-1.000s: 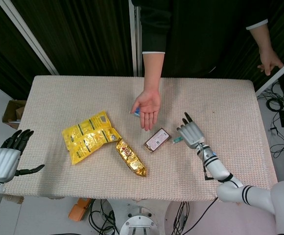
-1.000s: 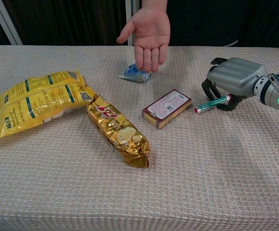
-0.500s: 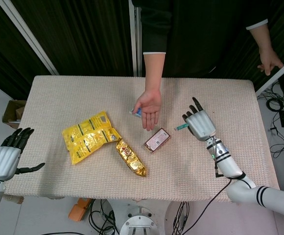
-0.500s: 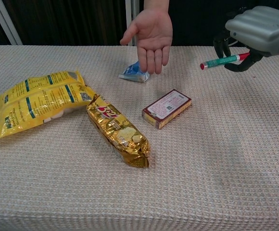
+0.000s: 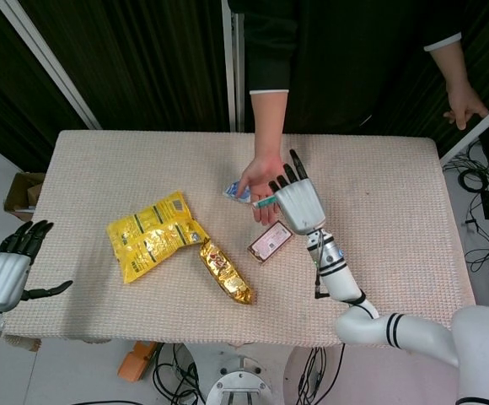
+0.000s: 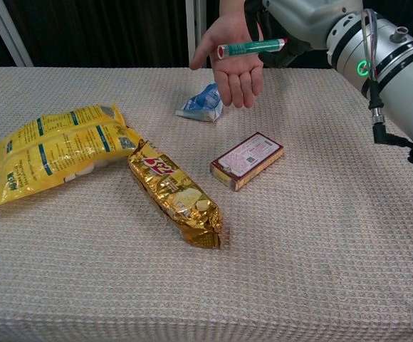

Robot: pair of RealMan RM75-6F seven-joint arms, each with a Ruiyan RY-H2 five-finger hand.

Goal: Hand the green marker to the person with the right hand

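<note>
Moved: right hand (image 5: 299, 205) over person's palm (image 6: 236, 64) | fingers grip green marker (image 6: 249, 48), fingertips hidden

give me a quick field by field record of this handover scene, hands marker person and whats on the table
right hand: holds the green marker over the person's open palm
left hand: off the table's left edge, fingers apart, holding nothing
marker: roughly level, not yet released
table: yellow snack bag, gold packet, small brown box, blue-white sachet
sachet: lies just below the person's fingertips
</note>
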